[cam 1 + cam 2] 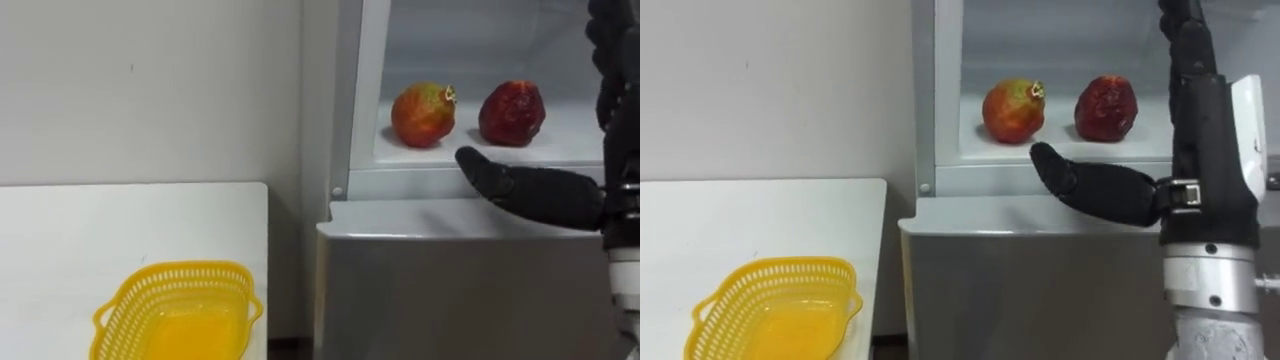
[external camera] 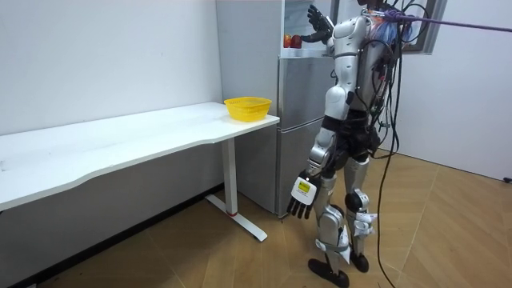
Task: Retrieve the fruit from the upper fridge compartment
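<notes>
Right hand [image 1: 1195,140] open, empty, raised at fridge shelf [image 1: 1060,148]. We risk nudging darker pomegranate [image 1: 1106,107]: round, may roll off the edge. Left hand [image 2: 302,194] hangs relaxed.

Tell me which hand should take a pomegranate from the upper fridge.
Right. The right hand is raised and open at the shelf edge, just in front and to the right of the dark red pomegranate; the left hand hangs low beside the thigh.

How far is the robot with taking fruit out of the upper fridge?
Done: the upper fridge compartment stands open. In hand: nothing; the right hand is open, raised before it, touching neither the orange-red fruit nor the dark red fruit. The left hand hangs open by its side. Left: grasp a fruit and take it out, perhaps to the yellow basket.
</notes>
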Tool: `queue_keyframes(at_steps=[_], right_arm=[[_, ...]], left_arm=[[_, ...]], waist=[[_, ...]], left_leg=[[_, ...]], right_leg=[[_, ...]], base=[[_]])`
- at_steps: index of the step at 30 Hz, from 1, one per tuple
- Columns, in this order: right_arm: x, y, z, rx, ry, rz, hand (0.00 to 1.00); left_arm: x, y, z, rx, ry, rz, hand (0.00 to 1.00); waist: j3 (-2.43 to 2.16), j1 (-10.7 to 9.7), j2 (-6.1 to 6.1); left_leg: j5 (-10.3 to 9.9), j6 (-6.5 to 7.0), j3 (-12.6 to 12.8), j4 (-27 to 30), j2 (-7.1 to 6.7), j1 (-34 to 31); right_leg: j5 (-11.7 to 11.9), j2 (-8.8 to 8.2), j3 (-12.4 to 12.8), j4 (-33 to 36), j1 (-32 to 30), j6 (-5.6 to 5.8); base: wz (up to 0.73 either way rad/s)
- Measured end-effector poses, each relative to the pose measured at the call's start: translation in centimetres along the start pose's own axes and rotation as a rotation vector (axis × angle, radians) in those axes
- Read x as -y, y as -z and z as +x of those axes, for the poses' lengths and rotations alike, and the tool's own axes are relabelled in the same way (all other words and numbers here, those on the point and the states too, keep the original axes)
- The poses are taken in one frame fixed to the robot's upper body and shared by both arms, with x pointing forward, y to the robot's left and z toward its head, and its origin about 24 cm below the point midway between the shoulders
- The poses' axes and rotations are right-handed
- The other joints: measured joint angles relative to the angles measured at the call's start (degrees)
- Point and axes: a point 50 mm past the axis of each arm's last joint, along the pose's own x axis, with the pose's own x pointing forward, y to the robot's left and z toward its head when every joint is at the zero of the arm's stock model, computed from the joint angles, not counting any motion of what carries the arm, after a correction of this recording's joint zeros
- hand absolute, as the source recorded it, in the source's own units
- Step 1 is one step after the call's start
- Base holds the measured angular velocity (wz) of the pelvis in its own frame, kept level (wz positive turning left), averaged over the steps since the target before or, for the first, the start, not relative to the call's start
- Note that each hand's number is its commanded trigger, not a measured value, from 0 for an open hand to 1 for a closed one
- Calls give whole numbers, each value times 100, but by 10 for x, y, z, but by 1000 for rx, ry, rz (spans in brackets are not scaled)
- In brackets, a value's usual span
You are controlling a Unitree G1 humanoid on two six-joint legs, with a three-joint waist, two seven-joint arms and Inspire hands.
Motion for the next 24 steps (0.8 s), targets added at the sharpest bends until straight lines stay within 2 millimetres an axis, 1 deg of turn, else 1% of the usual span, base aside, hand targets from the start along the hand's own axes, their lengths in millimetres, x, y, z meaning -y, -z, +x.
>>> queue_keyframes(at_steps=[2, 3, 6, 7, 11, 13, 16, 21, 24], right_arm=[[0, -3, 4, 18, 0, -1, 0], [-1, -4, 6, 23, -4, 3, 0], [-5, -5, 10, 15, -22, 26, 0], [-6, -4, 12, 13, -32, 32, 0], [-8, -1, 17, -5, -42, 37, 0], [-8, 1, 17, -17, -44, 40, 0], [-10, 4, 20, -27, -56, 39, 0], [-20, 4, 35, -25, -91, 50, 0], [-26, 13, 39, -61, -113, 44, 0]], left_arm=[[0, -1, 0, 2, -4, 2, 0], [0, -1, 0, -1, -5, 1, 0], [-1, -2, 0, -7, -9, -7, 0], [-1, -2, 0, -10, -10, -8, 0], [-3, -5, 1, -15, -14, -10, 0], [-3, -5, 1, -20, -14, -10, 0], [-3, -4, 1, -28, -15, -11, 0], [-4, -7, 1, -32, -15, -4, 0], [-5, -8, 1, -30, -17, -2, 0]], waist=[[-6, 19, -10], [-3, 32, -16], [1, 47, -27], [10, 46, -44], [38, 61, -93], [38, 123, -107], [32, 160, -117], [21, 163, -133], [34, 172, -164]], left_leg=[[0, 0, -43, 36, 0, -2], [0, 0, -44, 69, 4, -5], [0, 0, -152, 107, -5, -25], [1, 1, -211, 113, -11, -30], [1, 1, -272, 184, -5, -66], [0, 2, -275, 189, -2, -84], [-2, 2, -286, 172, -1, -105], [2, 3, -306, 188, -2, -112], [2, 4, -354, 200, -16, -48]], right_leg=[[0, -3, -13, 3, 4, 0], [0, -3, 8, 3, 6, 0], [0, -3, -28, 0, 43, 0], [-1, -6, -67, 0, 57, 0], [-1, -8, -133, 4, 85, 0], [0, -5, -136, 9, 89, -1], [0, -5, -136, 16, 89, -1], [2, -5, -148, 20, 95, -5], [2, -8, -146, 11, 172, -5]], base=[[10], [0], [11], [14], [9], [2], [0], [0], [7]])
